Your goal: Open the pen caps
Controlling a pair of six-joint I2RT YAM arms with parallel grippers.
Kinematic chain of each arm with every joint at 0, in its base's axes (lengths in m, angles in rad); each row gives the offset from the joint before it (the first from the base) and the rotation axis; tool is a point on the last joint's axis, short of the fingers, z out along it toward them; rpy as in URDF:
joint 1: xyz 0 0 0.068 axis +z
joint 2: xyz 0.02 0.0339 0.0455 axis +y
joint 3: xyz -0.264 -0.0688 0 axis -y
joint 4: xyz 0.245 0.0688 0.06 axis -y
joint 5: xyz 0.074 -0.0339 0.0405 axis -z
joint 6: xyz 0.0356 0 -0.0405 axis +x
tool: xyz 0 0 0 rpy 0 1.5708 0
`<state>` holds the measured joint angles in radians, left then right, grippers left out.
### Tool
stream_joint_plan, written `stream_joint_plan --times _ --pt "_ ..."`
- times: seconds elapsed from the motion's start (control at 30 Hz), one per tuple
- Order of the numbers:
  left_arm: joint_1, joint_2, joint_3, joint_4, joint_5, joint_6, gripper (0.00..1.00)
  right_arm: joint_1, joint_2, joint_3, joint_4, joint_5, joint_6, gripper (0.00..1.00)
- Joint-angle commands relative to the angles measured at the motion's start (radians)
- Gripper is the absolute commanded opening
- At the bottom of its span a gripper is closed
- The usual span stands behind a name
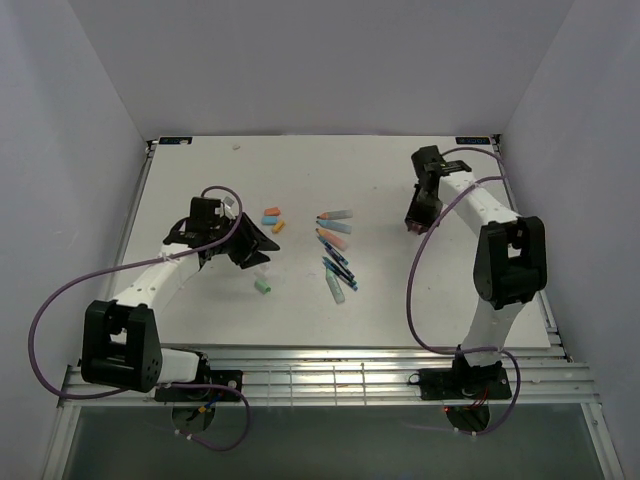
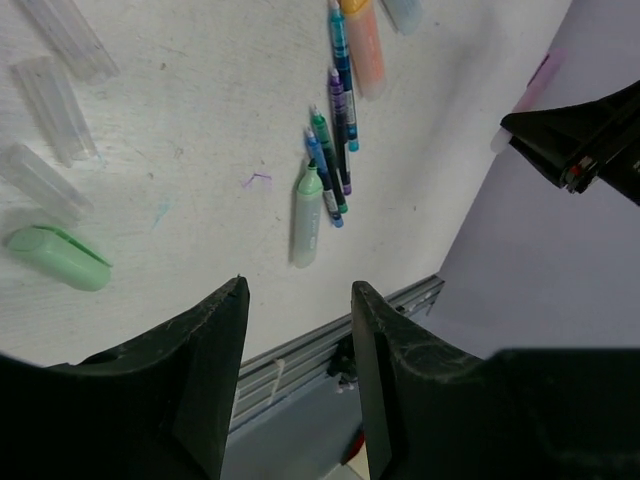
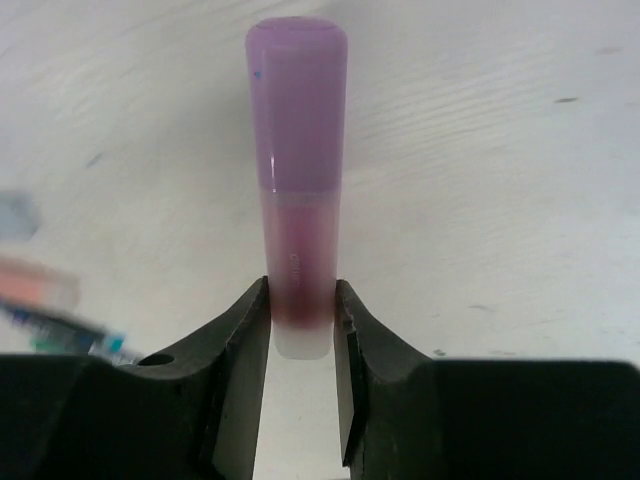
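While your right gripper (image 3: 300,300) is pinched narrowly on the near, translucent end of the purple highlighter (image 3: 297,230), the lilac section that looks like its cap (image 3: 297,100) is seated on the barrel and points away from the wrist, above the white table (image 3: 500,200). From above, you can see that arm raised over the far right of the table, well apart from the row of pens (image 1: 336,255) lying in the middle. Your left gripper (image 2: 298,290) hovers with its jaws partly apart and nothing between them, near a green cap (image 2: 58,258) that lies loose on the table. An orange cap (image 1: 270,210) and a few more loose caps lie just beyond that gripper. A green highlighter (image 2: 307,215) rests beside the thin pens (image 2: 335,150).
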<state>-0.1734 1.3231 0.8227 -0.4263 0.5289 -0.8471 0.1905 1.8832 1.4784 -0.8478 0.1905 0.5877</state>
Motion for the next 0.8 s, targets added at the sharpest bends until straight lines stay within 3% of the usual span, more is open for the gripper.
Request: stream_joint_plan --times 0.0,0.17,0.37,0.77 --pt "-0.006 0.021 0.058 0.067 0.103 -0.099 0.56 0.174 -0.107 0.003 -0.019 -0.146 -0.181 0.08" --pt "-0.041 0.036 0.145 0.093 0.12 -0.09 0.59 0.349 -0.164 0.002 0.035 -0.466 -0.294 0.08" --pt "-0.077 0.027 0.159 0.119 0.149 -0.132 0.6 0.454 -0.182 0.023 0.056 -0.626 -0.319 0.08" --pt "-0.186 0.024 0.112 0.153 0.091 -0.218 0.62 0.54 -0.18 0.033 0.111 -0.7 -0.279 0.08"
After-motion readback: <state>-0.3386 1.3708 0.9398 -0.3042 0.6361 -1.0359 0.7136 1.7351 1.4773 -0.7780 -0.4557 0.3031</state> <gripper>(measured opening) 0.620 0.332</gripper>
